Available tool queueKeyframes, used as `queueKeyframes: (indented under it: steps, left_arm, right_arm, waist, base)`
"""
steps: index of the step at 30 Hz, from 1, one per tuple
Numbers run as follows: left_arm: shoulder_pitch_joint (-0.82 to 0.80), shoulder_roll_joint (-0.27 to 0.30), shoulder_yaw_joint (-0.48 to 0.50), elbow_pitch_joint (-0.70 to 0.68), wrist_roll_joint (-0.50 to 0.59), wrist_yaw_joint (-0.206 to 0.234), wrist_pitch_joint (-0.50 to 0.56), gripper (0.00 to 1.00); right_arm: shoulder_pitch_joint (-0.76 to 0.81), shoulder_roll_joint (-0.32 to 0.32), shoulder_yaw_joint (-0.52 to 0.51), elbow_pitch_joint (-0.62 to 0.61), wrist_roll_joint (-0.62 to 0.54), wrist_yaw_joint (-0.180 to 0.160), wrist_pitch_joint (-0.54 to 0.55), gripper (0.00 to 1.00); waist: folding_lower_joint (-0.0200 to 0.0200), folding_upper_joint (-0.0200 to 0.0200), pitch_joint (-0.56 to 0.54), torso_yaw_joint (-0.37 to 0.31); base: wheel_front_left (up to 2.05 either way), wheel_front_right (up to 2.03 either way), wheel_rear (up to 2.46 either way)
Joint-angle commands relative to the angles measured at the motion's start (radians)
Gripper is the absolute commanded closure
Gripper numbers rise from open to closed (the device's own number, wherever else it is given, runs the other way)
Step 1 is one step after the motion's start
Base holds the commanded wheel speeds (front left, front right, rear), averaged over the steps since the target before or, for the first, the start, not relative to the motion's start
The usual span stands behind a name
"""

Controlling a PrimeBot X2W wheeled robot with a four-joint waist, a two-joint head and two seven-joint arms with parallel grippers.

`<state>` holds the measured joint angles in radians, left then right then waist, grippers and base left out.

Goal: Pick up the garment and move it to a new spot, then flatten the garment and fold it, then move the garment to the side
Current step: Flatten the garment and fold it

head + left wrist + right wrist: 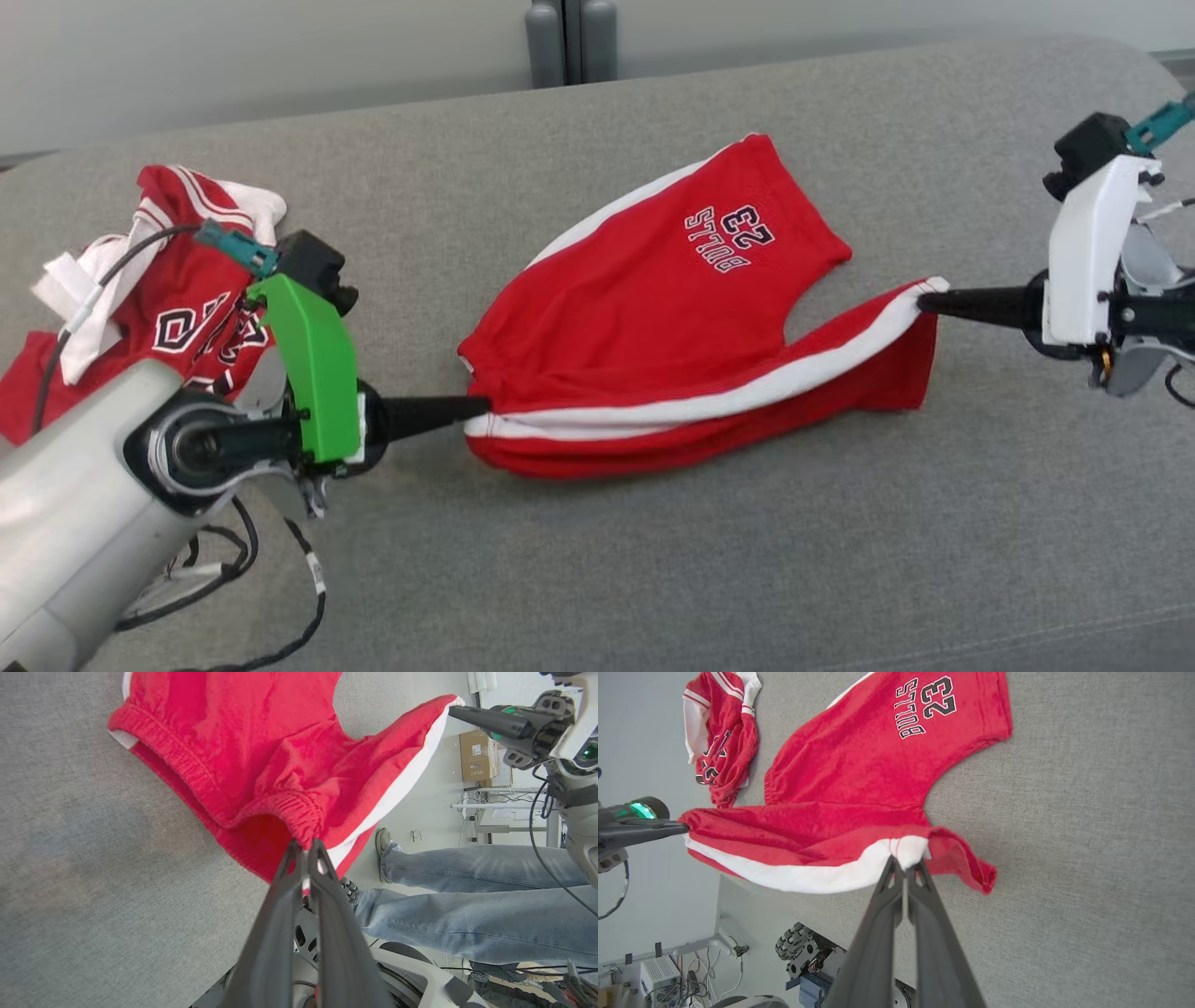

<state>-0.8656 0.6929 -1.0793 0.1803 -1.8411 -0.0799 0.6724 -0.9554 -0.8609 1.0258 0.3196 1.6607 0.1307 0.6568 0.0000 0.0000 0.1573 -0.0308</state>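
Stretching the red shorts (653,308) across the middle of the grey surface (653,579), far leg lying flat, near side hanging taut; showing a crumpled red jersey (187,317) by the left edge; pinching the waistband with the left tool (481,404), fingers pressed together on cloth; pinching the white-striped leg hem with the right tool (924,301), likewise clamped

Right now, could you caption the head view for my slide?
Red shorts stretched between the left end effector and the right end effector, both shut, over a grey surface.
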Motion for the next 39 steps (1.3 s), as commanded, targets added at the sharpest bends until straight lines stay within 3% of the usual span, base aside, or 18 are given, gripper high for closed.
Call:
queueKeyframes:
  steps: [1, 5, 11, 21, 32, 33, 34, 35, 39]
  left_arm:
    - [-0.027, -0.012, 0.008, 0.019, -0.014, 0.000, 0.010, 1.00]
    - [-0.084, -0.043, 0.032, 0.090, -0.029, -0.001, 0.037, 1.00]
    - [-0.150, -0.071, 0.056, 0.160, -0.028, -0.012, 0.059, 1.00]
    - [-0.238, -0.150, 0.095, 0.237, -0.006, -0.036, 0.040, 1.00]
    - [-0.282, -0.196, 0.115, 0.300, 0.024, -0.051, 0.031, 1.00]
    - [-0.280, -0.196, 0.117, 0.305, 0.026, -0.051, 0.031, 0.71]
    - [-0.276, -0.195, 0.117, 0.309, 0.029, -0.050, 0.031, 0.36]
    - [-0.269, -0.193, 0.117, 0.313, 0.033, -0.051, 0.035, 0.00]
    - [-0.254, -0.179, 0.123, 0.310, 0.051, -0.053, 0.029, 0.00]
  right_arm:
    - [-0.038, 0.023, 0.005, 0.042, -0.004, 0.000, 0.013, 1.00]
    - [-0.157, 0.112, 0.013, 0.199, -0.040, 0.000, 0.034, 1.00]
    - [-0.282, 0.189, 0.001, 0.363, -0.083, 0.000, -0.001, 1.00]
    - [-0.415, 0.278, 0.002, 0.567, -0.169, 0.000, -0.083, 1.00]
    - [-0.467, 0.342, -0.002, 0.682, -0.218, 0.000, -0.196, 1.00]
    - [-0.465, 0.348, -0.005, 0.691, -0.221, 0.000, -0.216, 0.29]
    - [-0.462, 0.355, -0.008, 0.697, -0.223, 0.000, -0.232, 0.00]
    - [-0.457, 0.362, -0.010, 0.703, -0.225, 0.000, -0.250, 0.00]
    - [-0.437, 0.378, -0.010, 0.704, -0.239, 0.000, -0.329, 0.00]
  waist:
    - [0.0000, 0.0000, 0.060, 0.028]
    - [0.0000, 0.0000, 0.127, 0.052]
    - [0.0000, 0.0000, 0.207, 0.093]
    - [0.0000, 0.0000, 0.302, 0.140]
    - [0.0000, 0.0000, 0.336, 0.139]
    - [0.0000, 0.0000, 0.334, 0.136]
    - [0.0000, 0.0000, 0.332, 0.133]
    - [0.0000, 0.0000, 0.328, 0.130]
    - [0.0000, 0.0000, 0.302, 0.118]
  base:
    - [0.00, 0.00, 0.00]
    - [0.00, 0.00, 0.00]
    - [0.00, 0.00, 0.00]
    - [0.00, 0.00, 0.00]
    - [0.00, 0.00, 0.00]
    - [0.00, 0.00, 0.00]
    - [0.00, 0.00, 0.00]
    - [0.00, 0.00, 0.00]
    - [0.00, 0.00, 0.00]
